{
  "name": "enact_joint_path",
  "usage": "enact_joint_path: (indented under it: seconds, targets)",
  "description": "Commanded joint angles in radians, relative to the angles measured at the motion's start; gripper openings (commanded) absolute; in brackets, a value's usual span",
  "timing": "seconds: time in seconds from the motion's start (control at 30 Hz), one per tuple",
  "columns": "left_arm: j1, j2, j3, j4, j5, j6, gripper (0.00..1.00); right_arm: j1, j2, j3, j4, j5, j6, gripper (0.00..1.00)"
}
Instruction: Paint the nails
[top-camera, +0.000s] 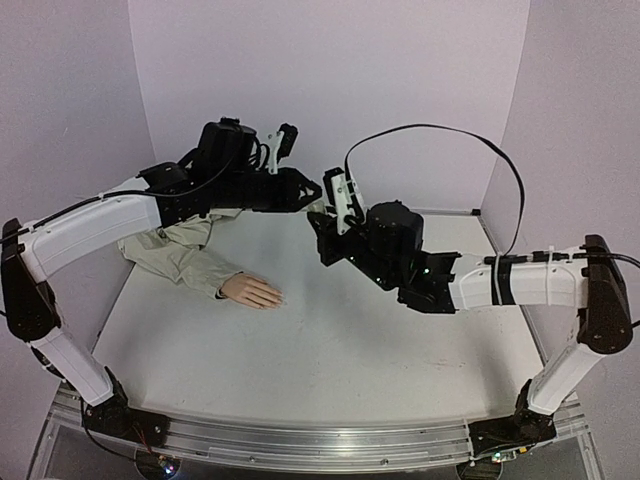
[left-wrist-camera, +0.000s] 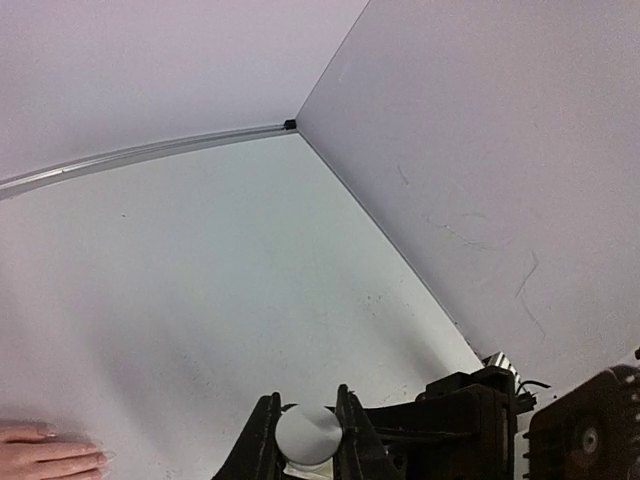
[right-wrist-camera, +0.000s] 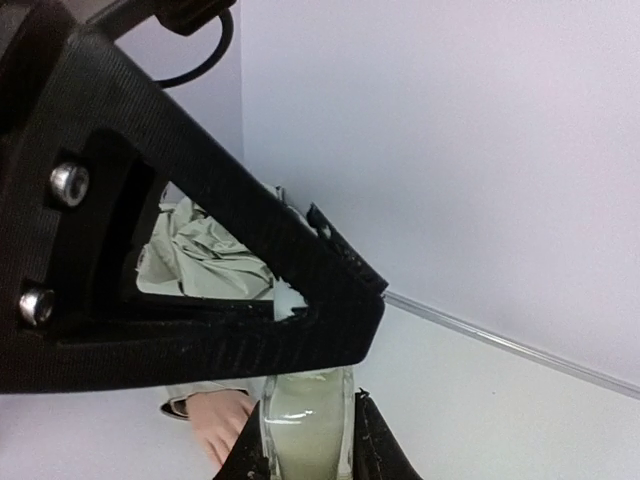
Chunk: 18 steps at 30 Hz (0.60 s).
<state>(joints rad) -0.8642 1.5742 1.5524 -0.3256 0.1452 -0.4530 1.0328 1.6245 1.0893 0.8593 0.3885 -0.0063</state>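
Though flat, nails (top-camera: 277, 298) rightward, axis left-right.

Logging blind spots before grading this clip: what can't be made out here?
- Nails of the peach mannequin hand: too small in the top view.
- Top of the pale translucent bottle: hidden behind the black left gripper, right wrist view.
- Whatever hangs under the white round cap: hidden by it, left wrist view.
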Motion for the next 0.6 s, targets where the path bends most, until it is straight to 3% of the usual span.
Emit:
enact_joint_path:
  seconds: [0.0,0.13,0.27,0.37,0.57]
  targets:
    - [-0.01,-0.002,0.056,-0.115,-0.044,0.008,0.21,-0.017,-0.009,0.044,0.075,0.134,-0.123,0.0]
    - [0.025,-0.051,-0.01,0.005,0.121,0.012,0.56,-0.056,-0.084,-0.031,0.091,-0.196,-0.104,0.0]
    - [0.088,-0.124,-0.121,0.163,0.289,-0.023,0.85,-0.207,-0.138,-0.078,0.101,-0.725,0.074,0.0]
    - [0.127,-0.16,-0.188,0.277,0.414,-0.05,0.92,-0.266,-0.14,-0.082,0.13,-1.032,0.157,0.0]
    - [0.137,-0.131,-0.22,0.479,0.65,-0.129,0.93,-0.296,-0.099,-0.075,0.311,-1.312,0.353,0.0]
